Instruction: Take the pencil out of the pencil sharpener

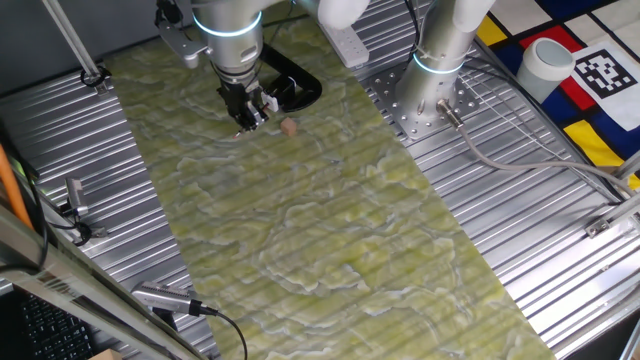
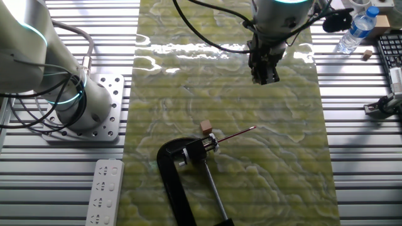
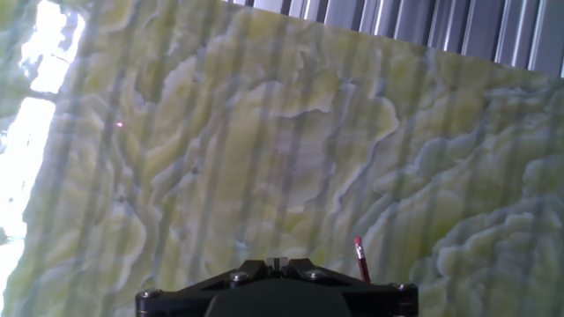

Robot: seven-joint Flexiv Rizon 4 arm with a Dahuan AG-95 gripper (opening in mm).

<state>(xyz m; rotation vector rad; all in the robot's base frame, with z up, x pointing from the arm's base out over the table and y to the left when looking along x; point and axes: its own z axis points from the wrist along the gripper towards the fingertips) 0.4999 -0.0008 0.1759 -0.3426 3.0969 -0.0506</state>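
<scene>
In the other fixed view the thin reddish-brown pencil (image 2: pixel 235 134) lies low over the green mat. One end is in the small pencil sharpener (image 2: pixel 211 142), which is held in a black C-clamp (image 2: pixel 179 169). My gripper (image 2: pixel 264 76) hangs apart from the pencil, toward the far side of the mat, with its jaws together and nothing in them. In the hand view the pencil's red end (image 3: pixel 359 255) pokes up just right of my gripper (image 3: pixel 278 262). In one fixed view my gripper (image 1: pixel 248 124) stands in front of the clamp (image 1: pixel 295 88), and the pencil's red tip shows just past its fingers.
A tiny tan nub (image 2: pixel 205 127) lies on the mat beside the clamp; it also shows in one fixed view (image 1: pixel 289 126). A second robot base (image 2: pixel 75 107) and a white power strip (image 2: pixel 104 191) stand off the mat. A water bottle (image 2: pixel 358 28) is at the far corner.
</scene>
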